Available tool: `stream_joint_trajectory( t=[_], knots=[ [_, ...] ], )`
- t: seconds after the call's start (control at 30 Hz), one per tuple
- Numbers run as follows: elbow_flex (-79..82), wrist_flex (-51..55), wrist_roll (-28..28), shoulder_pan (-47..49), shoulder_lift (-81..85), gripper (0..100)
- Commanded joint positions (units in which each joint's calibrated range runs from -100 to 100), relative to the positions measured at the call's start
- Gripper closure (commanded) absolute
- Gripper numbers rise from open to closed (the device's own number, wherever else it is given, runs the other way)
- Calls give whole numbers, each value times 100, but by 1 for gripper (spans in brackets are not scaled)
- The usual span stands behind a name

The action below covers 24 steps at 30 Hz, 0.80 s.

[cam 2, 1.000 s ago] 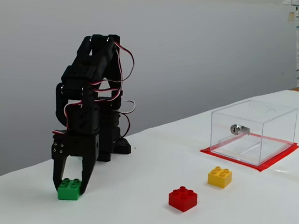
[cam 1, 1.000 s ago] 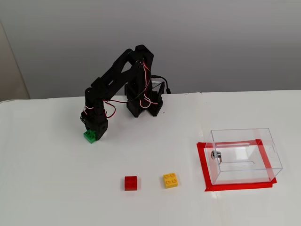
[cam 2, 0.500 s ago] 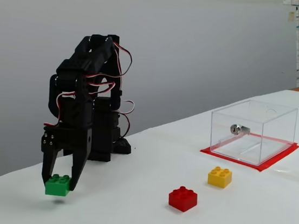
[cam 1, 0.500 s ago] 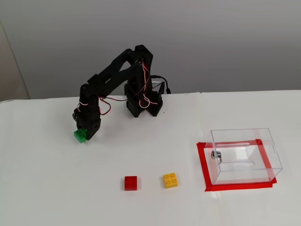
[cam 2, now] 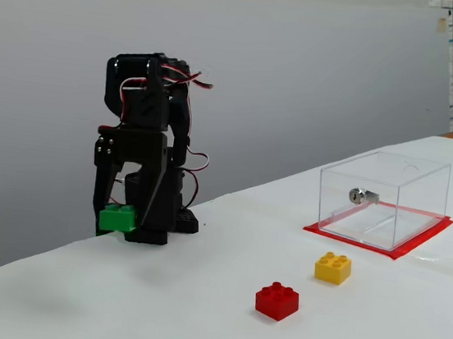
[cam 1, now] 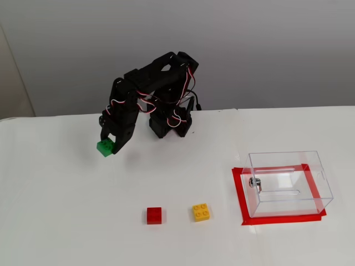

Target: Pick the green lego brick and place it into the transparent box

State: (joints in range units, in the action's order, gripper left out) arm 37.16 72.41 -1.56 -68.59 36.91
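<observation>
Near the back left of your white surface (cam 1: 66,221), in both fixed views, your end effector (cam 1: 108,143) is clamped on the green lego brick (cam 1: 105,148), which hangs just above the surface. Your transparent box (cam 1: 288,183) stands well apart at the right on a red taped rectangle (cam 1: 239,194), a metal knob (cam 1: 255,182) on its side. 2 other bricks lie in front: a red brick (cam 1: 154,215) and a yellow brick (cam 1: 201,212), near each other. A plain grey wall (cam 1: 249,50) runs behind.
</observation>
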Motion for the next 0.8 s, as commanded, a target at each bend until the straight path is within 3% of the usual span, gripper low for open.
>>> stream_joint_trajectory(
  t=[0.0,0.4,0.77],
  knots=[
    [-144,340,10,438,640,88],
    [-153,383,5,3040,2244,88],
    [-208,383,5,5820,2618,88]
  ],
)
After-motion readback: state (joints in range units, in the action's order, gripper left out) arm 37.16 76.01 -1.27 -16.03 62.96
